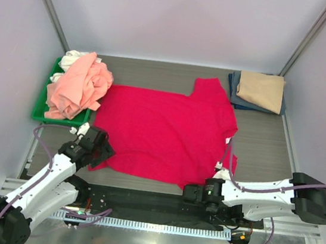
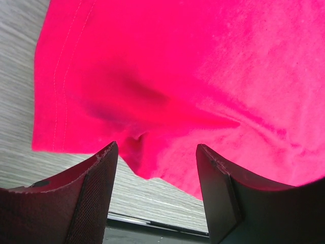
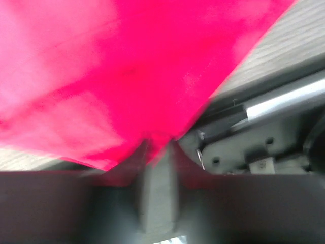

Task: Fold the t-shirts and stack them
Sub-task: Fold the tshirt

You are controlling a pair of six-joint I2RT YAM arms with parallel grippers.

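The red t-shirt (image 1: 168,129) lies flat mid-worktop (image 1: 157,73), both hands at its near edge.
My left hand (image 2: 157,150) is released, fingers apart over the near left corner. My right hand (image 3: 158,145) is closing on the near hem, not yet pinching red cloth. A pink t-shirt (image 1: 77,89) and a white t-shirt (image 1: 72,59) lie heaped in the green tray (image 1: 38,116), far left. A tan t-shirt (image 1: 262,90) sits folded on a navy t-shirt (image 1: 234,92), far right.

No text, label or number can be read anywhere.
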